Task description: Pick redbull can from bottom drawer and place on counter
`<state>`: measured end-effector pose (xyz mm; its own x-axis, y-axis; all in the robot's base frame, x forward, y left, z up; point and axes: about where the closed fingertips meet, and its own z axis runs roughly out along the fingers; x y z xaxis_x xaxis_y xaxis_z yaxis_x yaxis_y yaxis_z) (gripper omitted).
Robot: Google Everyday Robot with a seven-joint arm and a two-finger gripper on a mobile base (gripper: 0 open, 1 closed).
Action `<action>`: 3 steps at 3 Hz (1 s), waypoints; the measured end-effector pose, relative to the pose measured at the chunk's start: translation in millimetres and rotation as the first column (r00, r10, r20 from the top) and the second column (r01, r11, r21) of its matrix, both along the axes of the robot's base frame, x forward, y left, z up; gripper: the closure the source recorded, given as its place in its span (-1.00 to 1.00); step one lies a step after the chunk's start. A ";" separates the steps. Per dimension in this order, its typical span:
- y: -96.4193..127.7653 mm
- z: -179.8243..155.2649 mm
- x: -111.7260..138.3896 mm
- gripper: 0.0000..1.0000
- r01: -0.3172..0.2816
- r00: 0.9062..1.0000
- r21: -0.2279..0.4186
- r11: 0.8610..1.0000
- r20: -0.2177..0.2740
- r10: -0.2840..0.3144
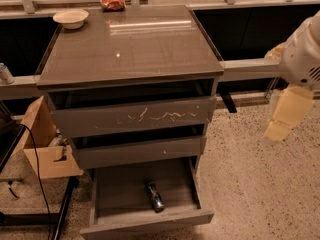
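Observation:
The redbull can [155, 196] lies on its side on the floor of the open bottom drawer [120, 186], near the front middle. The counter [130, 41] is the glossy grey-brown top of the drawer cabinet. My gripper [278, 130] hangs at the right edge of the view, beside the cabinet at about the height of the scratched drawer front. It is well above and to the right of the can and holds nothing that I can see.
A white bowl [70, 18] sits at the counter's back left corner and a red snack bag [113, 2] on the ledge behind. A whitish can [5, 73] stands on the left ledge. A cardboard box [42, 144] and a cable are left of the cabinet. Speckled floor lies to the right.

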<state>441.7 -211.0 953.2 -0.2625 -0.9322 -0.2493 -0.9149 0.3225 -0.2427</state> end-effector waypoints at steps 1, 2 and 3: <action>6.5 -30.1 9.0 -1.00 0.040 0.999 0.050 0.998 0.018 -0.041; 12.2 -60.4 17.3 -1.00 0.069 0.997 0.092 0.993 0.027 -0.072; 19.3 -98.2 29.1 -1.00 0.100 0.993 0.092 0.991 0.046 -0.105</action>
<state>470.8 -191.7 855.0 -0.3403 -0.8744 -0.3458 -0.8634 0.4363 -0.2535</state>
